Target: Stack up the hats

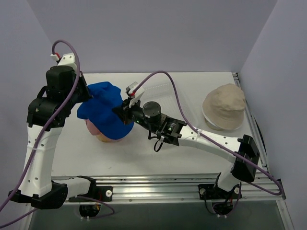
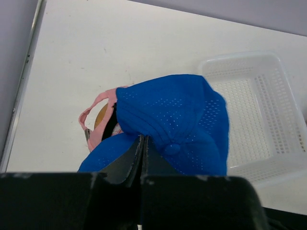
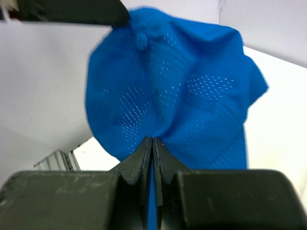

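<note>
Blue cap (image 1: pixel 103 108) fabric is pinched by both arms at once. In the left wrist view the left gripper (image 2: pixel 143 140) has its jaws pressed together on the cap's edge, just beside the crown button. In the right wrist view the right gripper (image 3: pixel 152 141) is clamped the same way on the opposite edge, so the cap hangs spread between the two.

Beneath it, at centre left of the overhead view, sits the pink cap (image 2: pixel 96 136). Its strap loop and a patch of its side show past the blue fabric, with a glimpse of the orange-brown dome (image 2: pixel 101 116) inside it. The blue cap already drapes over most of the pink one, though how fully it is seated I cannot tell.

Farther out, the clear basket (image 2: pixel 240 96) lies in the upper middle of the table (image 1: pixel 144 160). The beige bucket hat (image 1: pixel 224 106) rests well apart at the right edge of the overhead view, with a whitish rim showing under its lower side.

By my reading, the step in hand is settling the blue cap onto the pink one. The next move calls for lowering both edges evenly, then parting the jaws without dragging the fabric sideways. After that, the beige hat would be the next to fetch.
</note>
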Robot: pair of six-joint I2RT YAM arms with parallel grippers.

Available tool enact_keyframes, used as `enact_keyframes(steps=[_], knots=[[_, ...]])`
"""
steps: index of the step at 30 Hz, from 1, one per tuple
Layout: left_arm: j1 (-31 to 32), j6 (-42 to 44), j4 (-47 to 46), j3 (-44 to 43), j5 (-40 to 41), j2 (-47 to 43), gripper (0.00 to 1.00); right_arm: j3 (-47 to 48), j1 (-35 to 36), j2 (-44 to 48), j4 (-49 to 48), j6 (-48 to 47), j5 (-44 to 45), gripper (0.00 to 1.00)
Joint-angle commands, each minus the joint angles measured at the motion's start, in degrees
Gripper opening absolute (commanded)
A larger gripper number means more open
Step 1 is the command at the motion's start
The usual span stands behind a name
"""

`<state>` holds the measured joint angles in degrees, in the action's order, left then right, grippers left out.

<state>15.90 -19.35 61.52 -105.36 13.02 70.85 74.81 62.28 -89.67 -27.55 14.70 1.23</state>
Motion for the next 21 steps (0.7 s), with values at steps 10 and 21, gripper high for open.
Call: enact_keyframes(steps=[10,21], knots=[[-0.26,3.97,-4.21,5.42,7.19,1.66,0.02,1.40,-3.39,-4.55,-6.72,1.64,-3.33,0.00],[-0.69,8.10,-5.62,1.22,12.38,5.44,0.02,7.37,-6.47,-11.40,-5.85,3.85,-7.65,0.00]])
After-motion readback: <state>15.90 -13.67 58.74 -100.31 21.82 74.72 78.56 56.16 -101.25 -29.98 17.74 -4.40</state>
